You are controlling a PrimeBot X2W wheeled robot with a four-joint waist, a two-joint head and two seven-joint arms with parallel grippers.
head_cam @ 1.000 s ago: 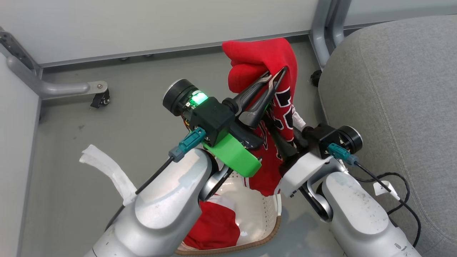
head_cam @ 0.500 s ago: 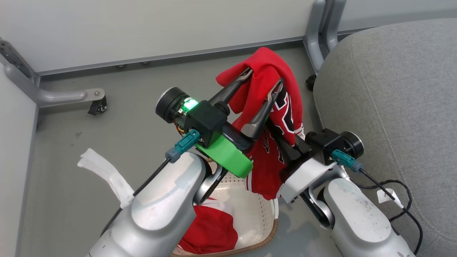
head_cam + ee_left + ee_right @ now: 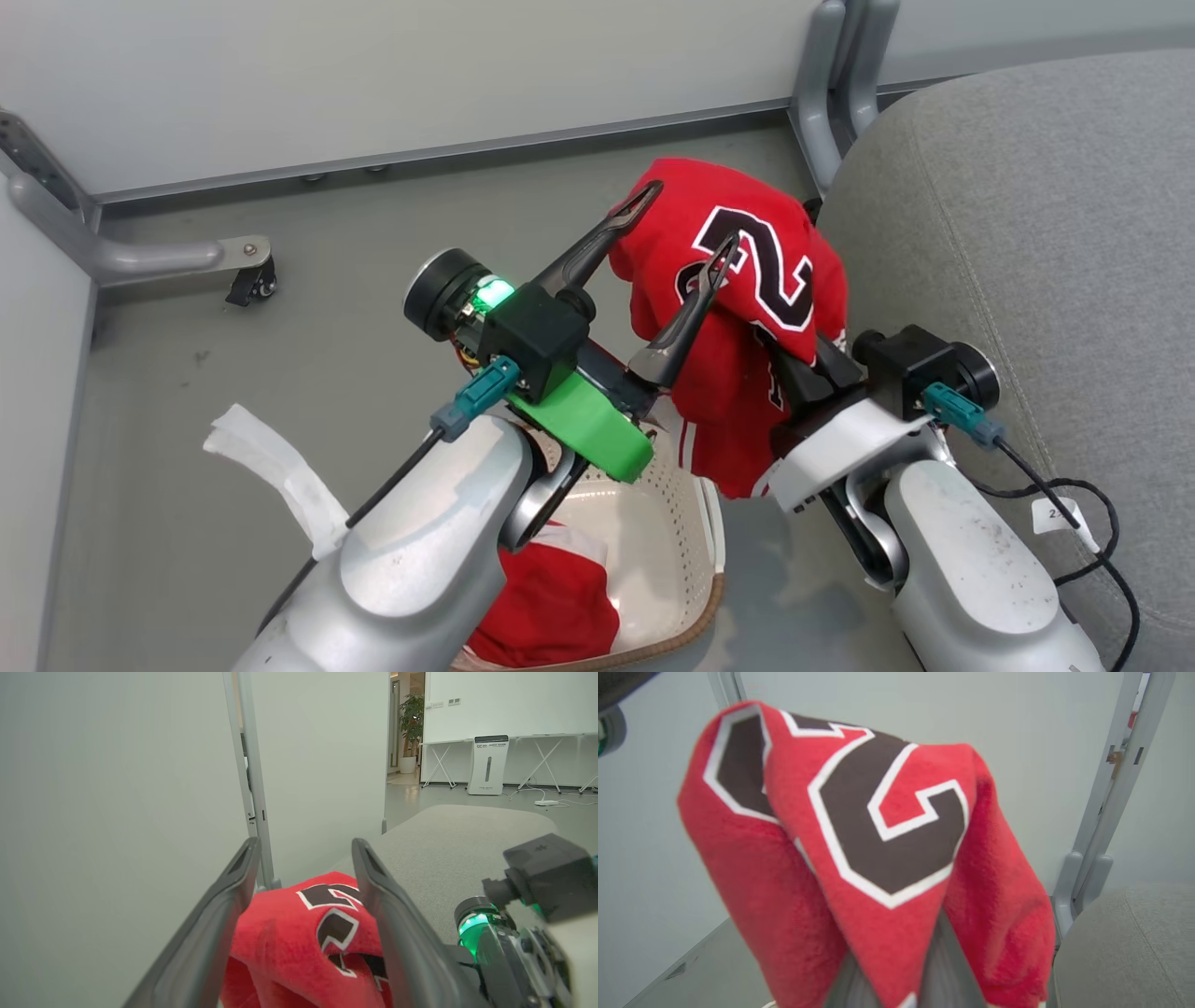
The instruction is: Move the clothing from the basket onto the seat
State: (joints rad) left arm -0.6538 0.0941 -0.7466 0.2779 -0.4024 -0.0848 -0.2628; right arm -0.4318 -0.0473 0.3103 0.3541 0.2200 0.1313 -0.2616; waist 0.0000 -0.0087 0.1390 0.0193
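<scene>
The red jersey (image 3: 747,280) with black-and-white numerals hangs over my right gripper (image 3: 805,369), which is shut on it from below; the cloth hides the fingertips. In the right wrist view the jersey (image 3: 878,826) drapes over the grey fingers (image 3: 952,970). My left gripper (image 3: 686,224) stands open beside it, with a fold of the jersey (image 3: 303,933) loose between its fingers. Below the arms sits the cream basket (image 3: 695,532) with a second red garment (image 3: 551,607) in it. The grey seat (image 3: 1027,233) lies just right of the jersey.
White partition walls close the back and left. A frame leg with a caster (image 3: 245,271) and a grey post (image 3: 831,84) stand on the floor. A white cloth strip (image 3: 280,457) lies at the left. A black cable (image 3: 1074,523) trails by the seat.
My left gripper has opened and let go of the jersey. My right gripper has shut on it and carried it right, toward the seat; the jersey flopped over and shows its numeral.
</scene>
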